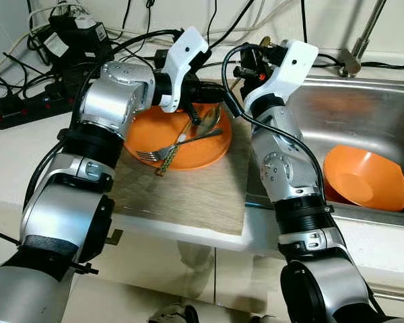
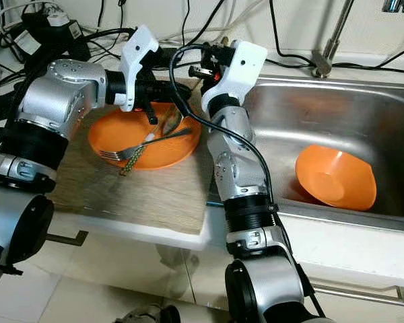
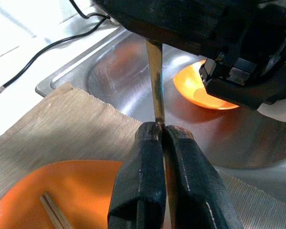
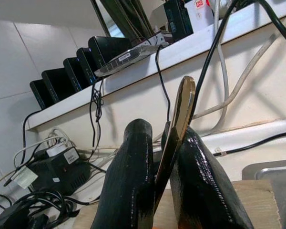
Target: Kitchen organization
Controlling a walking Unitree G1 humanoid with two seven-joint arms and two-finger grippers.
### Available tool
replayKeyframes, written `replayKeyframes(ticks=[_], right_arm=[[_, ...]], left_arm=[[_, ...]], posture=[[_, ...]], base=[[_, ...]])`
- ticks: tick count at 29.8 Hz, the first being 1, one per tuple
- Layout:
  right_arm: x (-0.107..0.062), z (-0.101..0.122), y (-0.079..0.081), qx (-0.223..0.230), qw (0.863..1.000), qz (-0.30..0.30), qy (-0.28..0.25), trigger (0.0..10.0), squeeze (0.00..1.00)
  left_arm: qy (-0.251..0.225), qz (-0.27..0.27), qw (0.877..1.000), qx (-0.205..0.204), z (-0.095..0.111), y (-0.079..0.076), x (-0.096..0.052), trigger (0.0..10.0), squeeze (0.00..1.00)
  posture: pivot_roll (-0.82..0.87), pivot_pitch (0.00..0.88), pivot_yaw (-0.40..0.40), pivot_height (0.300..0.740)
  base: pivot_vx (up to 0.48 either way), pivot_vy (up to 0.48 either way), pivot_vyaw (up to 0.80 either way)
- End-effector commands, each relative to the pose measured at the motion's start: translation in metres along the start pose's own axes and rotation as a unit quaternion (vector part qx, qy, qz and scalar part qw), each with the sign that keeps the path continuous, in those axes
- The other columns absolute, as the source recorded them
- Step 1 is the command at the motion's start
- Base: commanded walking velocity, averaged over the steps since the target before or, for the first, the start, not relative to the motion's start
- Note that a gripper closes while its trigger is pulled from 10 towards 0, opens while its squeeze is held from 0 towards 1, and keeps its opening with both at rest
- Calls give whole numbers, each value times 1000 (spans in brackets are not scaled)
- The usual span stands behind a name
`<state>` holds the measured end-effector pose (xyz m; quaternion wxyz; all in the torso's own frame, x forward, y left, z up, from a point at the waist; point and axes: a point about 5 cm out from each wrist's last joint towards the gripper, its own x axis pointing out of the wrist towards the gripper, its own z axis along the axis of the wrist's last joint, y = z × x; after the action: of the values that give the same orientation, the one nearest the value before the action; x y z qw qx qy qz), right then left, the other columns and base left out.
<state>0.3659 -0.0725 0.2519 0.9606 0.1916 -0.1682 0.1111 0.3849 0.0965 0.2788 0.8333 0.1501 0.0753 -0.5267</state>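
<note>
Over the orange plate | we clamp left gripper and right gripper on one brass utensil handle.

We note: sink brushed metal, dull sheen | orange plate and orange bowl smooth, plastic-looking, semi-gloss | fork shiny metal | mat coarse woven cloth, matt | gripper fingers black, glossy.
</note>
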Motion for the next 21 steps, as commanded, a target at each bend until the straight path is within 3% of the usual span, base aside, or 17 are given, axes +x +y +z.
replayKeyframes(ticks=[1,16,17,21], right_arm=[[-8,-7,-35,-16,997,-77,15,0,0],[-9,-6,-36,-20,997,-76,14,0,0],[-9,-6,-36,-21,997,-76,15,0,0],[-9,-7,-35,-20,997,-76,16,0,0]], left_arm=[[-13,21,1000,16,7,9,-15,0,0],[18,55,998,21,-4,15,-15,0,0],[24,63,997,22,-5,17,-15,10000,0],[22,73,997,16,-5,18,-15,10000,0]], posture=[[-97,38,117,740],[-93,43,114,740],[-93,42,114,740],[-92,40,114,740]], base=[[0,0,0],[0,0,0],[0,0,0],[0,0,0]])
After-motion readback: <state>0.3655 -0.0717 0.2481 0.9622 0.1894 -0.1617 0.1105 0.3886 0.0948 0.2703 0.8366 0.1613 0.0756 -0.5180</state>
